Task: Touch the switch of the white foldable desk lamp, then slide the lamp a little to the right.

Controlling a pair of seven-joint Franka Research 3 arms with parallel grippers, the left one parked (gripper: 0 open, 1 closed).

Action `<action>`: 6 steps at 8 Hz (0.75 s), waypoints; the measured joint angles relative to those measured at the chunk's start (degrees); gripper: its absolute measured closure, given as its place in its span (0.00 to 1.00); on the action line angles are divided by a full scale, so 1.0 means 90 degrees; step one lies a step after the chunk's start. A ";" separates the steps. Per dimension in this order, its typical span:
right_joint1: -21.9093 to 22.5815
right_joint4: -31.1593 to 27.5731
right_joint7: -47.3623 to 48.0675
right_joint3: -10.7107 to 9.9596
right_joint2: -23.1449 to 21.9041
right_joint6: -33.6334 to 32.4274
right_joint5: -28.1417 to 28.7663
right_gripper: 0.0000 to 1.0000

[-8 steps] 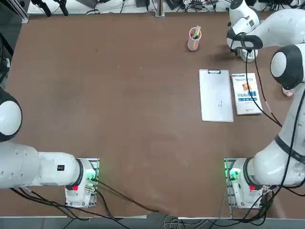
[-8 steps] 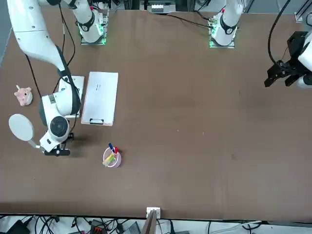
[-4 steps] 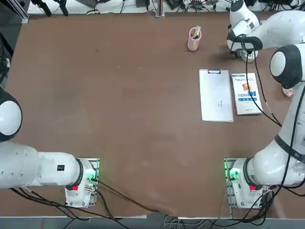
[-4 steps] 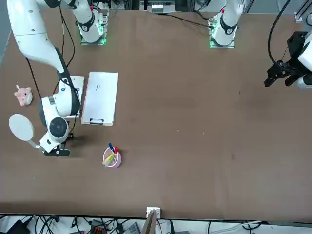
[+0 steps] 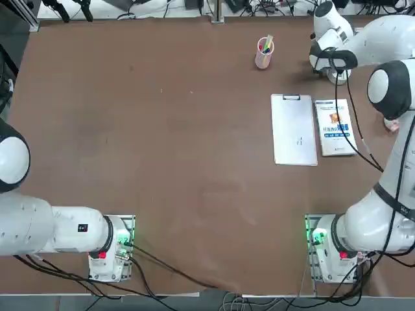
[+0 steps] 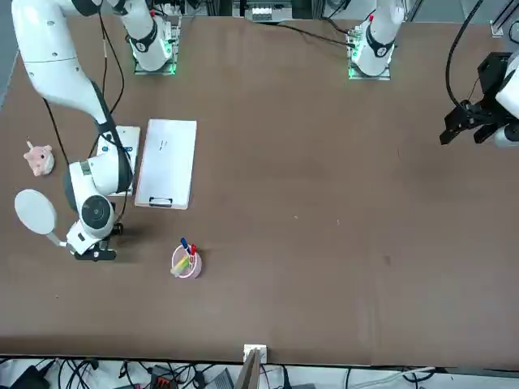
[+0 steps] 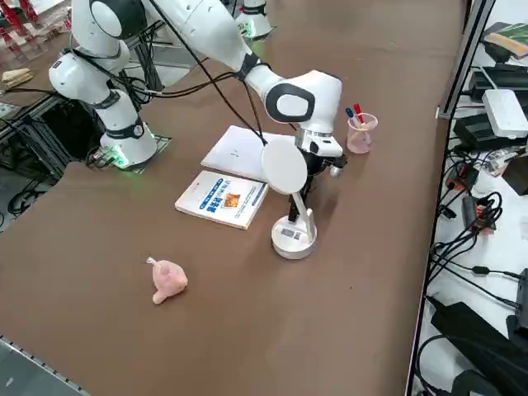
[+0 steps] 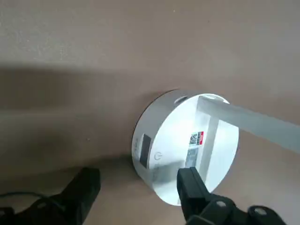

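The white foldable desk lamp [image 7: 294,235] stands near the table's far right corner. It has a round disc base [image 8: 185,145], a thin arm and a round flat head [image 6: 36,212]. A power symbol marks the switch [image 8: 158,156] on the base's top. My right gripper [image 8: 139,187] is open and points down at the base's edge, right beside the switch. One finger [image 8: 192,185] overlaps the base's rim, the other finger [image 8: 86,185] is over bare table. I cannot tell whether anything touches. From overhead the hand covers most of the lamp base [image 5: 338,78].
A pink pen cup [image 5: 264,53] stands left of the lamp. A white clipboard [image 5: 294,129] and a book [image 5: 334,127] lie nearer the robot. A small pink toy [image 7: 168,280] lies by the table's right edge.
The right hand has crept slightly farther out and to the right over the lamp base. Its fingers stay open and the lamp has not moved.
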 joint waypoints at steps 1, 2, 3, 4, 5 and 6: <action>0.0000 0.0000 0.0000 0.0008 0.0000 0.0003 0.0002 0.00; 0.0001 0.0000 0.0000 0.0023 0.0000 0.0003 0.0009 0.00; 0.0002 0.0001 0.0000 0.0042 0.0000 0.0003 0.0015 0.00; 0.0001 0.0003 0.0000 0.0048 -0.0001 0.0003 0.0036 0.00; -0.0001 0.0005 0.0000 0.0049 -0.0001 0.0005 0.0072 0.00; -0.0010 0.0007 -0.0025 0.0049 -0.0001 0.0007 0.0150 0.00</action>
